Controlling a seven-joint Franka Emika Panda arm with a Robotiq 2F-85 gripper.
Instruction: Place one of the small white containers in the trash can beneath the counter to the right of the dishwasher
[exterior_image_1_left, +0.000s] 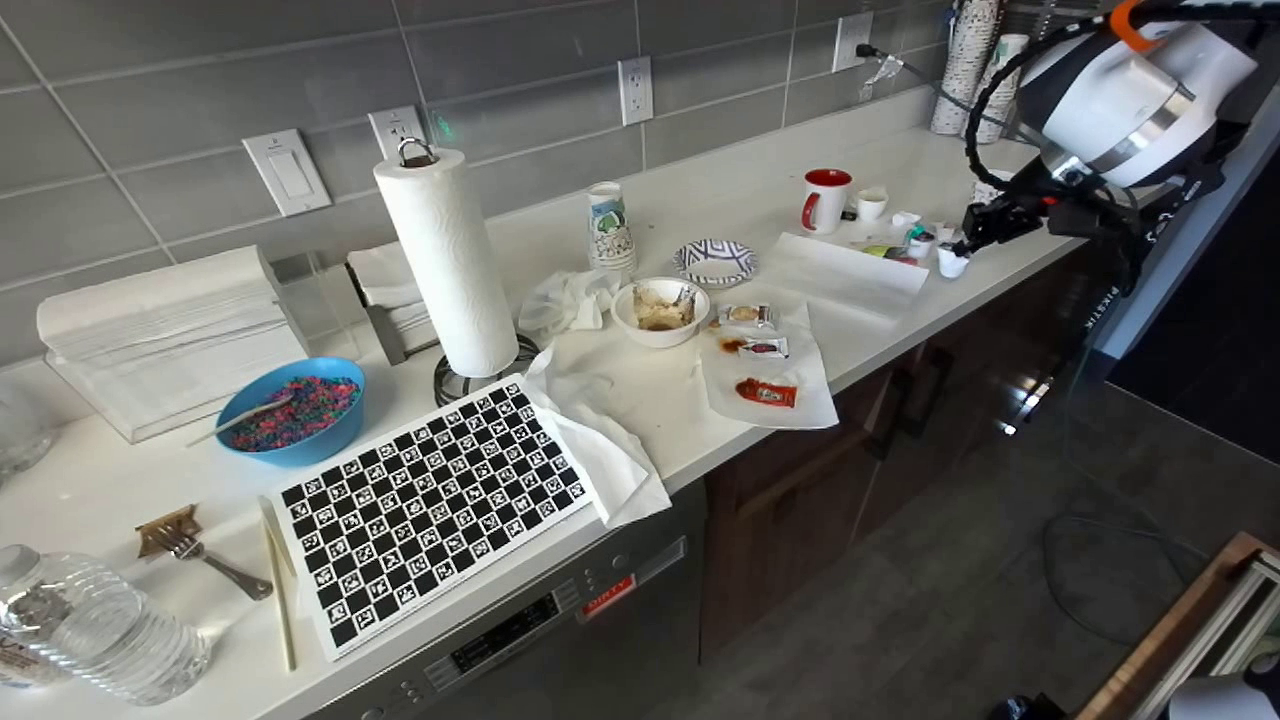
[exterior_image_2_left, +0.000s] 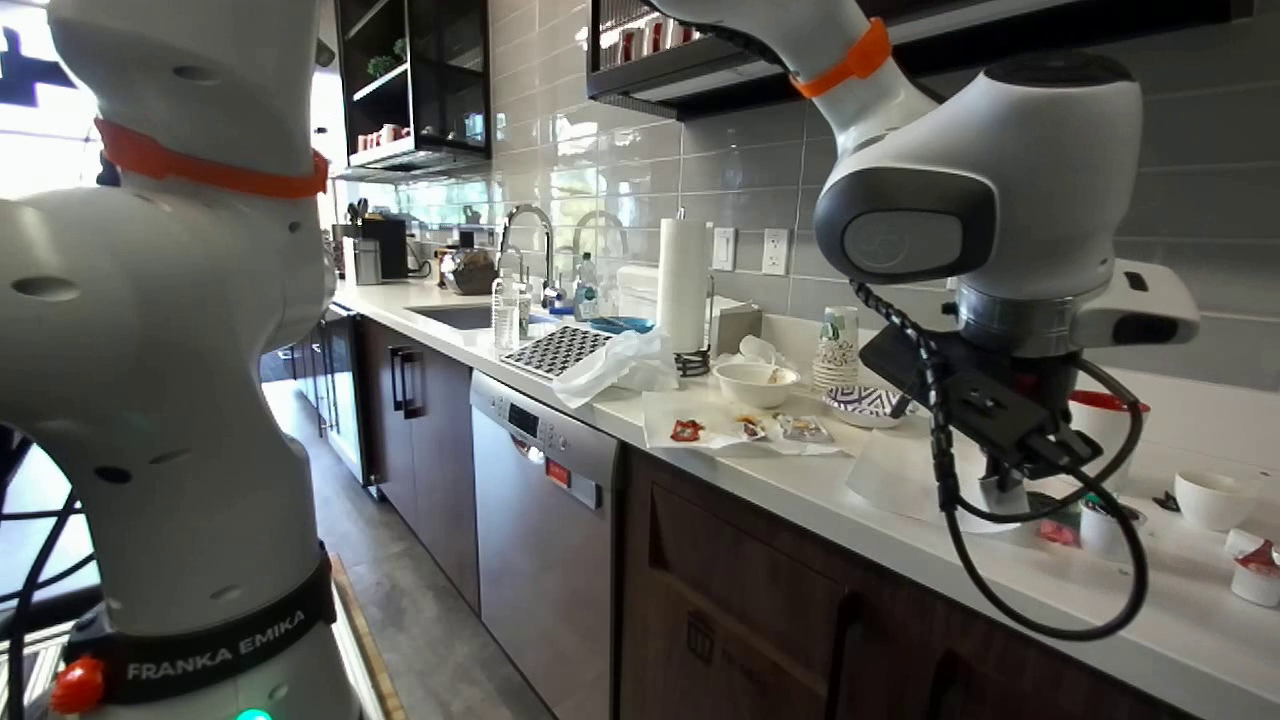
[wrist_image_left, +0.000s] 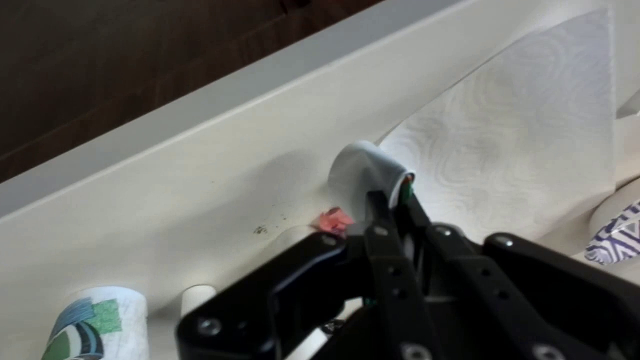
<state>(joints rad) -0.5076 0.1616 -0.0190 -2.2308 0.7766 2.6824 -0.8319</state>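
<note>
A robot's gripper (wrist_image_left: 396, 201) pinches the wall of a small white tub (wrist_image_left: 361, 172) near the front edge of the counter (exterior_image_2_left: 1190, 630), its fingers almost together, the tub's body jutting past their tips toward that edge. More tubs (exterior_image_2_left: 1103, 535) stand just beside; from where I stand, I cannot tell whether the held one's base clears the surface. The next move turns on what lies left and below: as one faces the counter, the dishwasher (exterior_image_2_left: 540, 560) is well off to the gripper's left, and the brown cabinet (exterior_image_2_left: 745, 610) just right of it probably hides the trash can, itself out of sight. Delivery would likely mean clearing the edge outward, then travelling left and down.
</note>
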